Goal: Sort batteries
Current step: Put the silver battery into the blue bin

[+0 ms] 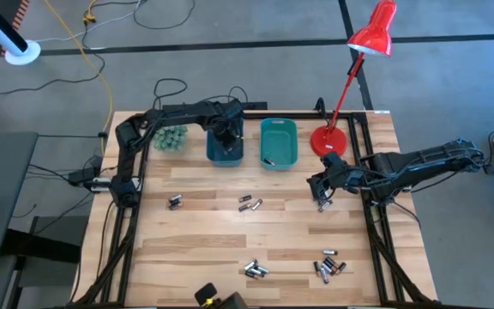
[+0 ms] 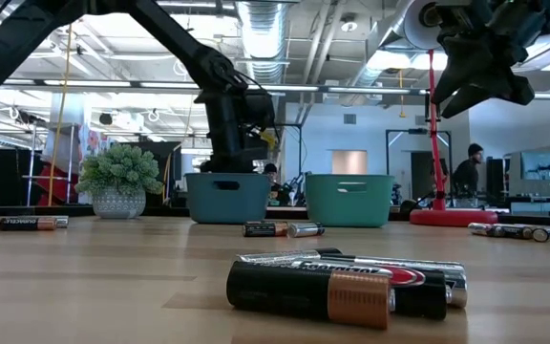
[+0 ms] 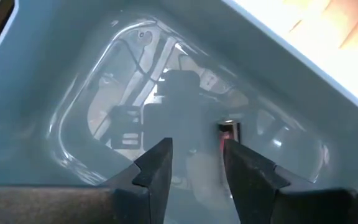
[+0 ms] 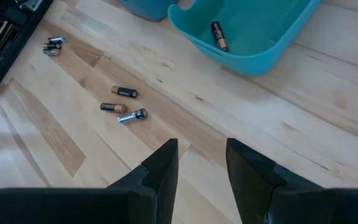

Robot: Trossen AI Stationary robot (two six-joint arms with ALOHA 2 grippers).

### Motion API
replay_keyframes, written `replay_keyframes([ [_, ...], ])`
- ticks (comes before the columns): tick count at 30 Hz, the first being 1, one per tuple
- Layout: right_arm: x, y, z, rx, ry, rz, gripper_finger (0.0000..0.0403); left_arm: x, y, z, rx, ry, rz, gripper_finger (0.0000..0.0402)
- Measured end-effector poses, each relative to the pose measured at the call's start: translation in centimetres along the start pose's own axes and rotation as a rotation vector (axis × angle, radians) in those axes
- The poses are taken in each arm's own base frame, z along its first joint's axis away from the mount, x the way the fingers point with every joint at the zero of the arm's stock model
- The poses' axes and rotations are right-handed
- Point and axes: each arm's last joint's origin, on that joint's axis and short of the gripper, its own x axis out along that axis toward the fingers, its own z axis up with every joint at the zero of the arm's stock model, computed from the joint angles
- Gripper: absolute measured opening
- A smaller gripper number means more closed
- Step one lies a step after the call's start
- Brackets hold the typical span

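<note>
Batteries lie in small groups on the wooden table [image 1: 230, 240]: near the left edge [image 1: 175, 202], in the middle [image 1: 249, 204], beside the right arm [image 1: 322, 204] and two clusters near the front [image 1: 256, 269] [image 1: 328, 266]. My left gripper [image 3: 194, 149] is open, reaching down inside the dark teal bin [image 1: 225, 146]; one battery [image 3: 228, 132] shows by a fingertip. My right gripper [image 4: 201, 146] is open and empty, hovering above the table right of the lighter teal bin [image 4: 253, 37], which holds one battery [image 4: 219, 35]. My left gripper has a battery's end [image 3: 228, 132] just beyond one fingertip [image 3: 238, 149] inside the dark bin. I cannot tell whether the finger touches it; nothing sits between the two fingers.
A potted plant [image 1: 171, 137] stands left of the bins. A red desk lamp [image 1: 328, 140] stands on its base right of them, close to my right arm. Bare wood lies between the battery groups. A person [image 2: 468, 172] stands in the room behind.
</note>
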Motion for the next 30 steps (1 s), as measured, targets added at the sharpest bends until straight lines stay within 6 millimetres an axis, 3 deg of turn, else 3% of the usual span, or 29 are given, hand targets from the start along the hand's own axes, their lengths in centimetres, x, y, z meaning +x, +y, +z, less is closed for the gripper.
replay_keyframes([
  [7,0.0,0.0,0.0,0.000,0.000,0.000,0.0152,-2.7,0.0,0.1,-0.017,-0.059,-0.002,0.0141],
  [18,0.0,-0.4,-0.2,-0.013,0.018,-0.035,0.0152,-12.7,-0.4,-1.5,-0.090,-0.251,-0.008,0.0141],
  [25,-0.1,-1.5,-0.6,0.042,0.063,-0.142,0.0152,-17.7,-3.4,-4.5,-0.079,-0.331,0.006,0.0141],
  [30,-0.3,-2.5,-1.0,0.118,0.120,-0.247,0.0152,-18.9,-6.0,-6.9,-0.043,-0.340,-0.038,0.0141],
])
